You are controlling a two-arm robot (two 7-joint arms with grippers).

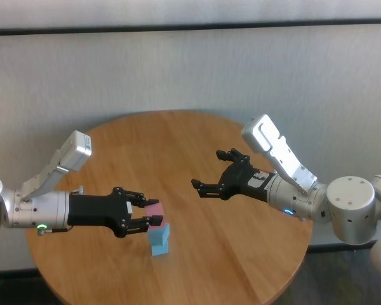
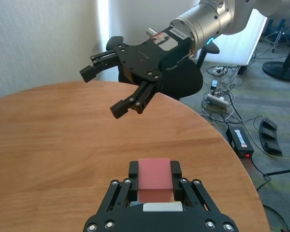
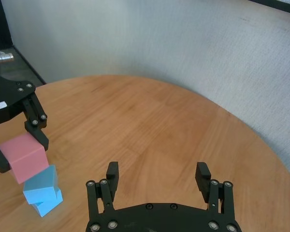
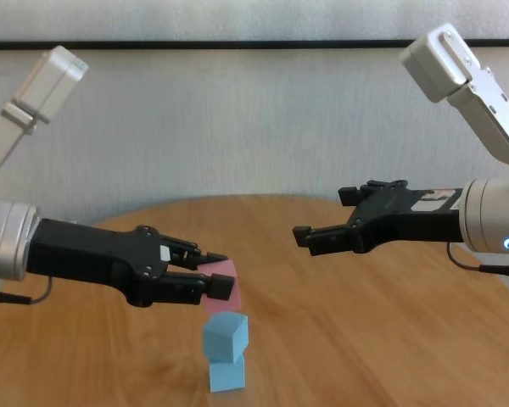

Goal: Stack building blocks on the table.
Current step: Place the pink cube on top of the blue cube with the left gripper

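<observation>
The left pincer (image 4: 210, 275) grips the small matte pink cube (image 4: 223, 281) just above two stacked light-blue cubes (image 4: 226, 351) on the round wooden tabletop (image 1: 241, 254); an off-centre release could topple the twisted stack. The right pincer (image 4: 327, 217) hovers spread, empty.

You are looking at an office or lab-type room fitted out for robot trials. A round wood-grain surface (image 1: 197, 146) stands close to a pale textured wall (image 1: 178, 70) that carries a dark horizontal strip (image 1: 190, 27) near its top. In the left wrist view, past the surface's edge, you see grey carpet (image 2: 280, 188) strewn with cables, a white power strip (image 2: 216, 99), a black power adapter with a red light (image 2: 241, 141), a foot pedal (image 2: 269, 135), and a black office chair (image 2: 183, 79). Farther back, a round stand base (image 2: 280, 70) rests on the floor beside bright window light.
</observation>
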